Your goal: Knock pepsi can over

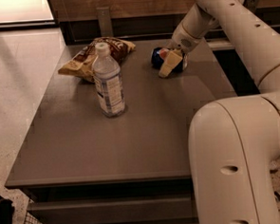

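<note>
The pepsi can (158, 56), dark blue with a red-white logo, is at the far right of the grey table (132, 133). It looks low and tipped on its side, with its right part hidden behind my gripper. My gripper (171, 62) is down at the table surface, right against the can's right side. The arm reaches in from the upper right.
A clear plastic water bottle (108, 82) with a white cap stands upright at the table's middle left. A brown chip bag (96, 54) lies at the far left behind it. A wooden wall runs behind the table. My white arm body fills the lower right.
</note>
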Motion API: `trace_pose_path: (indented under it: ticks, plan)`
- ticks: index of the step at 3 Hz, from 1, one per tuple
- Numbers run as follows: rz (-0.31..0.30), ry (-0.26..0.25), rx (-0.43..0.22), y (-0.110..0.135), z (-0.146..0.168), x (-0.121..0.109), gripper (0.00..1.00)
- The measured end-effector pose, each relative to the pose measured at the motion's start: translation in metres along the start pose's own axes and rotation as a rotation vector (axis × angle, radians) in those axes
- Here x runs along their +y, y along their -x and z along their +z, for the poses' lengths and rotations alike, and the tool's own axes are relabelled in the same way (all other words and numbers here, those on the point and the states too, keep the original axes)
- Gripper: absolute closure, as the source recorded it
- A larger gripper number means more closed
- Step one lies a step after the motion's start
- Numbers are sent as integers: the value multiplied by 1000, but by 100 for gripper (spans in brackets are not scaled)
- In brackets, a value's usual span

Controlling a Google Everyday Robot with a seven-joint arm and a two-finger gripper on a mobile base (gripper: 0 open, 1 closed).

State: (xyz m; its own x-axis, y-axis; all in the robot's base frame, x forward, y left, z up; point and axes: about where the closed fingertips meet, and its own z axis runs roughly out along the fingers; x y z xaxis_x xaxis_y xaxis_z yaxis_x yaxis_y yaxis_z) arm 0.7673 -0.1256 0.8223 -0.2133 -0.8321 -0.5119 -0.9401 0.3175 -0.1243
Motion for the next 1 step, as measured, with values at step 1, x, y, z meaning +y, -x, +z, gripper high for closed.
trace_pose_path:
  ticks: [1]
  plan:
    - [0,0,0,0,0,0,0]
